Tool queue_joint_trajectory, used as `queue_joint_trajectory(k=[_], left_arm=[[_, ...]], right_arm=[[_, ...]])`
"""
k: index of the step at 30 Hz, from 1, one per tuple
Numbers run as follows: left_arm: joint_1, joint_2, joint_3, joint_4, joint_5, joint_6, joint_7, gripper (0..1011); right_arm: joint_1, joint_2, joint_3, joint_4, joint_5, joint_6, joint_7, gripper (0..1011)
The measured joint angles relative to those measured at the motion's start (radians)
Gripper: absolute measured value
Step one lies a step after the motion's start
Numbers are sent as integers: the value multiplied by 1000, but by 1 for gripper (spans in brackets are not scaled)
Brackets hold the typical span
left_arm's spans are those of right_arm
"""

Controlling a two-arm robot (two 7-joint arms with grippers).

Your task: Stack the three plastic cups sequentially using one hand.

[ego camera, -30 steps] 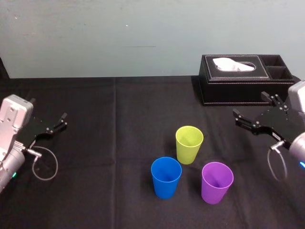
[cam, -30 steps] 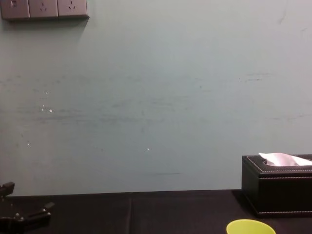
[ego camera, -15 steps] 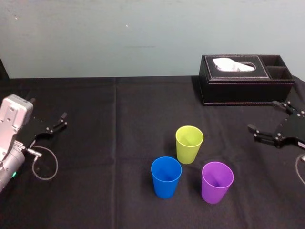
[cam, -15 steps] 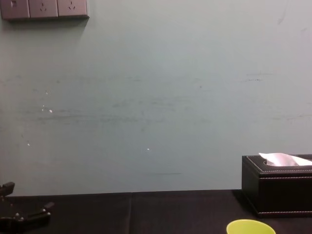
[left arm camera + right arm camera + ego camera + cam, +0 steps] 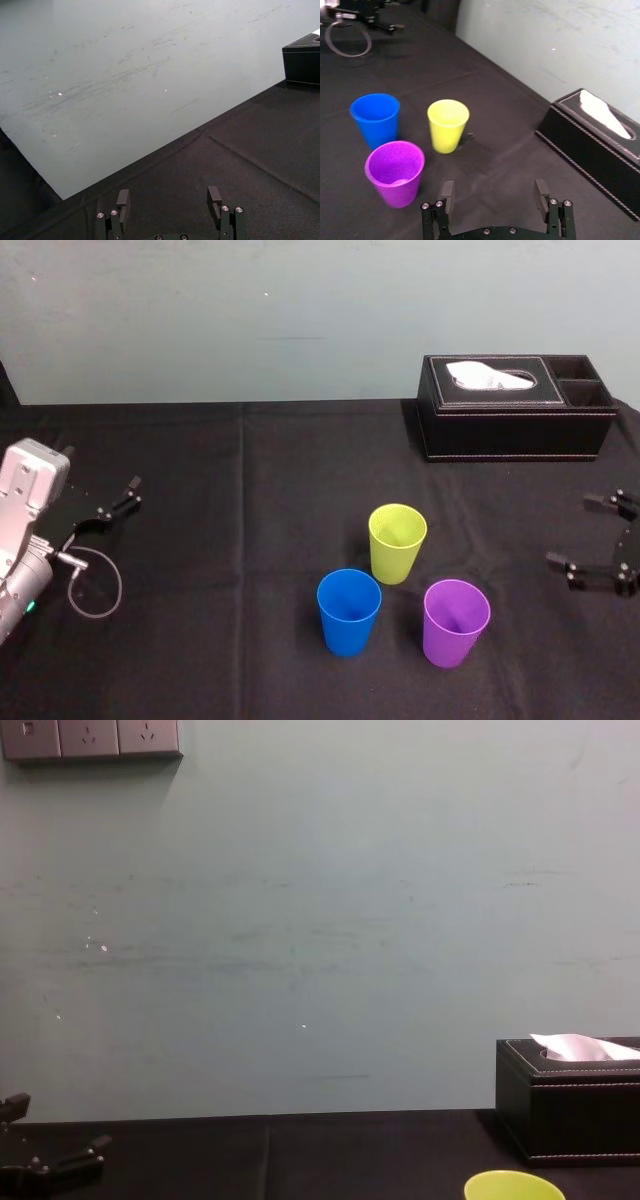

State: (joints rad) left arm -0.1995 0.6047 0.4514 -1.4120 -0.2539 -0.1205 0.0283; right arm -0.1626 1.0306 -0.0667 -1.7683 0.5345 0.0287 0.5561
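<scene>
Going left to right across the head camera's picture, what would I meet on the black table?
The robot's black left hand → round blue plastic cup → lime-yellow plastic cup → purple plastic cup → the robot's black right hand.

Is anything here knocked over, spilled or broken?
Nothing stands out. The lime-yellow cup, blue cup and purple cup all stand upright and apart on the black cloth, none stacked yet. The tissue box sits square at the back. The right tool and left tool hang open and empty at the sides.
</scene>
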Motion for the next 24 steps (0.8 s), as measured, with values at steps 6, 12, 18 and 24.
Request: queue_joint_trajectory(k=[6, 12, 18, 24], left_arm=[[0, 0, 0, 0, 0, 0, 0, 1010], [0, 0, 0, 0, 0, 0, 0, 1010], [0, 0, 0, 0, 0, 0, 0, 1010], [0, 0, 0, 0, 0, 0, 0, 1010]], right_arm=[[-28, 14, 8, 4, -2, -19, 68, 1003], [-30, 13, -8, 10, -23, -26, 102, 1003], [-24, 3, -38, 15, -50, -30, 120, 1003], [-2, -19, -71, 23, -70, -29, 126, 1003]])
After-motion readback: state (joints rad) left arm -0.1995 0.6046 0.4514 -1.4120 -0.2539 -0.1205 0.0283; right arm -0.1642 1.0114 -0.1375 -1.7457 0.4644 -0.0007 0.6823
